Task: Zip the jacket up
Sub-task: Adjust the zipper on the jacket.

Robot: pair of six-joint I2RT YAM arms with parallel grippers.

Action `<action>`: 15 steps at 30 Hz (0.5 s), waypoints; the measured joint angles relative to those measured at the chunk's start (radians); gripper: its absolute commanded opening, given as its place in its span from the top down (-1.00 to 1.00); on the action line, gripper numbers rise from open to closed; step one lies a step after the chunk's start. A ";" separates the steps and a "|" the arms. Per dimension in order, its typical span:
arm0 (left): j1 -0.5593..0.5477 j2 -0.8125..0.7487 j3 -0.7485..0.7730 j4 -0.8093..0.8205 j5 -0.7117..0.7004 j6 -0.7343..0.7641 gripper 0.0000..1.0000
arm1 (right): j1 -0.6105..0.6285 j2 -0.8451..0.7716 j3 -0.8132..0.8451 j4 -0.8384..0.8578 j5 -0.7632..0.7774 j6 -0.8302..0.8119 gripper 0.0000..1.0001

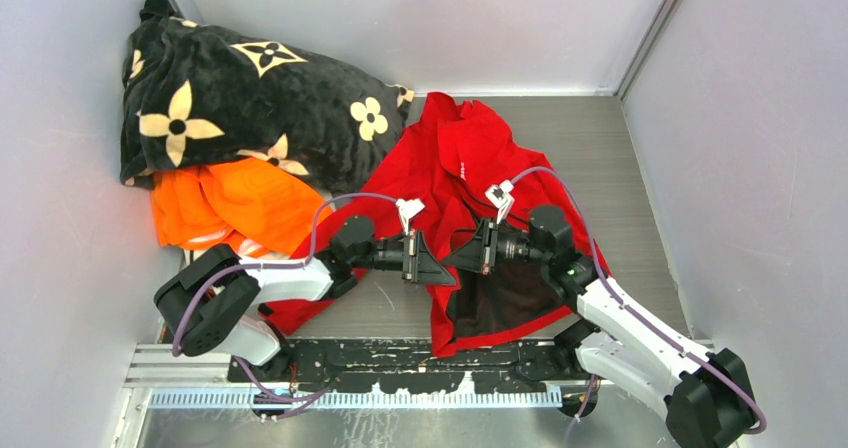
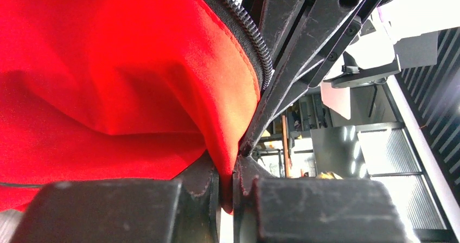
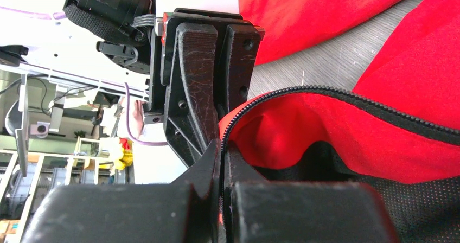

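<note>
My left end effector (image 2: 226,184) is pinched almost fully closed, with only a fold of red cloth filling the slit between its fingers. It holds the jacket (image 1: 455,158) by its front edge, just below the black zipper teeth (image 2: 245,30) that curve up and away in the left wrist view. My right end effector (image 3: 221,173) is clamped just as tight. A toothed edge of the jacket runs down into the narrow gap between its fingers, and a sliver of red shows inside that gap. The two end effectors face each other tip to tip, very close, and each one looms large in the other's wrist camera. I cannot tell whether they touch.

From above, they meet over the jacket's open front, low on the garment. The jacket lies spread on the grey ribbed table (image 1: 610,158), its upper part toward the far wall and its hem toward the arm bases. On the right side the front panel is turned back, baring the dark lining (image 1: 510,293). In the right wrist view I see one row of teeth along a red edge, not joined to its partner.

Left of the jacket sits a crumpled orange garment (image 1: 225,203), partly tucked under a black blanket with cream flowers (image 1: 230,88) heaped in the far left corner.
</note>
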 measured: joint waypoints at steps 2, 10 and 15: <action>0.000 0.004 0.000 0.000 0.001 0.004 0.98 | -0.003 0.000 0.000 -0.001 0.000 0.000 0.98; 0.000 0.006 0.000 0.000 0.010 0.008 1.00 | -0.007 0.000 0.011 -0.018 -0.007 -0.013 0.23; 0.007 0.006 -0.002 0.002 0.012 0.015 1.00 | -0.051 -0.004 0.104 -0.190 -0.070 -0.177 -0.41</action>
